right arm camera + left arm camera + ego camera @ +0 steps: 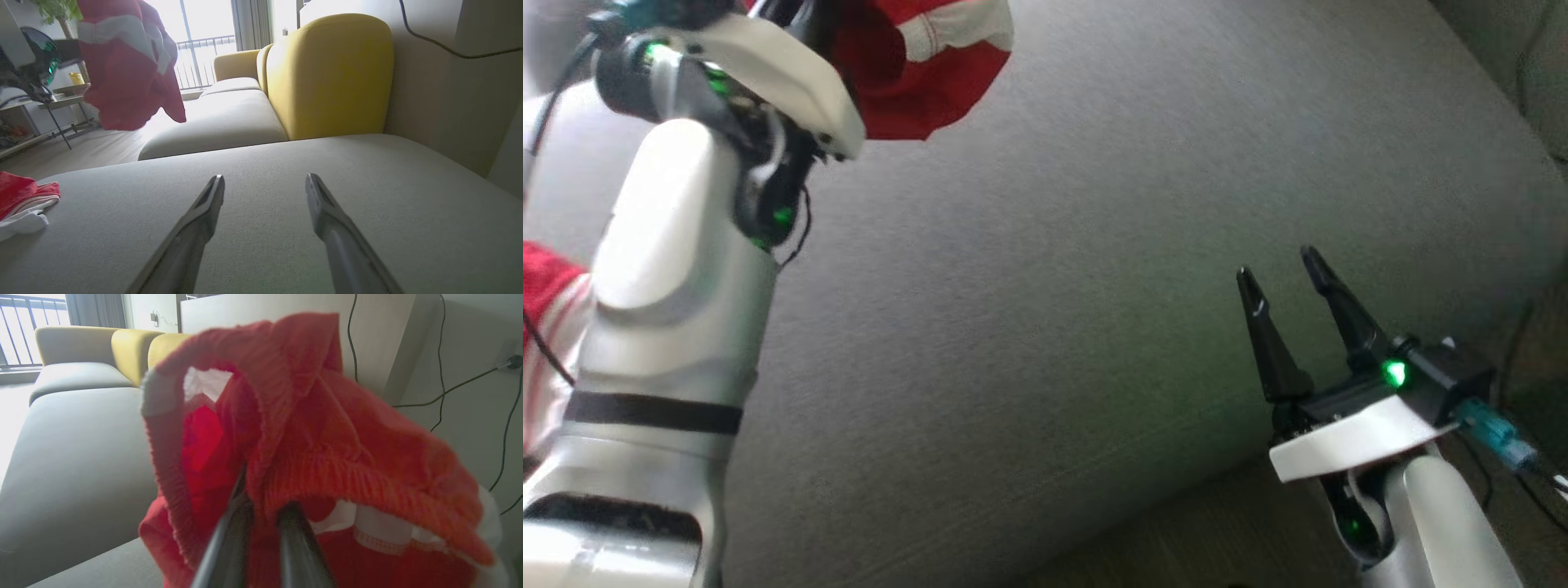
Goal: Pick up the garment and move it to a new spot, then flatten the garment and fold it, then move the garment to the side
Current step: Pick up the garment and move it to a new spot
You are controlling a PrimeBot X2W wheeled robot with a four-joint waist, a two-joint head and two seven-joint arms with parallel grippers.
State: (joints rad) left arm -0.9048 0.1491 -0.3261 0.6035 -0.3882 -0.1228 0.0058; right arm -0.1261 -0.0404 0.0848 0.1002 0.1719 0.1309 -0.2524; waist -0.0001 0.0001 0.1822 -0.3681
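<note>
Up close, garment [327, 449] seemingly within left hand [265, 510]

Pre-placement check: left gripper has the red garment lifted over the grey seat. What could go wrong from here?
1. The left gripper pinches a bunched fold of the red garment; it may slip or land crumpled.
2. Another red-and-white cloth lies on the grey seat; the two could tangle.
</note>
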